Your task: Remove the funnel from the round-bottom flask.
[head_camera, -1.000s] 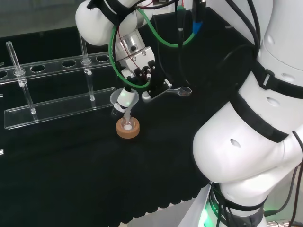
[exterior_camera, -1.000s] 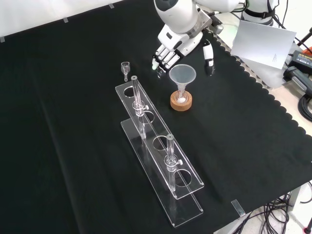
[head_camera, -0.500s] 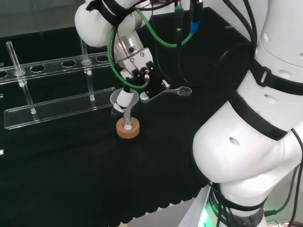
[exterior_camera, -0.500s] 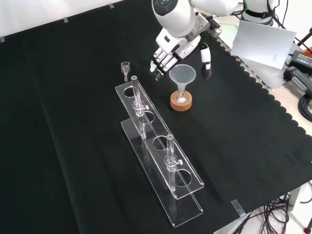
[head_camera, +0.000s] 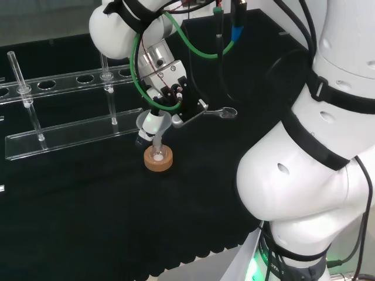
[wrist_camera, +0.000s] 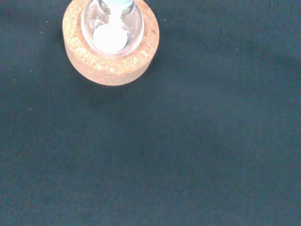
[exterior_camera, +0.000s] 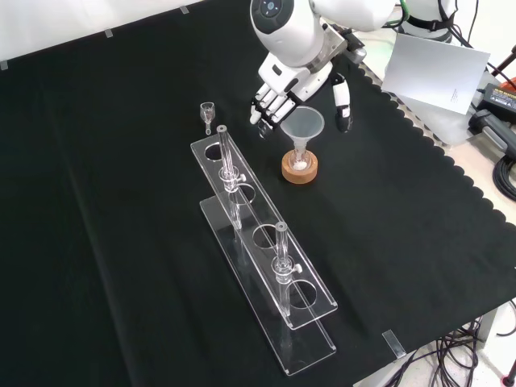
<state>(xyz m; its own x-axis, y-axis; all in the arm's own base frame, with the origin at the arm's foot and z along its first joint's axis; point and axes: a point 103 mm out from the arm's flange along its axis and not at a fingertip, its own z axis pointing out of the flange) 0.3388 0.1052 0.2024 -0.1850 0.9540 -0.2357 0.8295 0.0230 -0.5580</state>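
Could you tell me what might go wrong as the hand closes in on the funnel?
The funnel sits in a small flask that merely rests in a cork ring, so a sideways pull could tip both. The hand is open beside the funnel's rim; closing off-centre might knock it rather than grasp it. The clear tube rack stands close, so a toppled flask could roll against it.

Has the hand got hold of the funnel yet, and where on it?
Nothing is held. In the front view the hand is open above and behind the funnel, fingers one side, thumb the other, apart from its rim.
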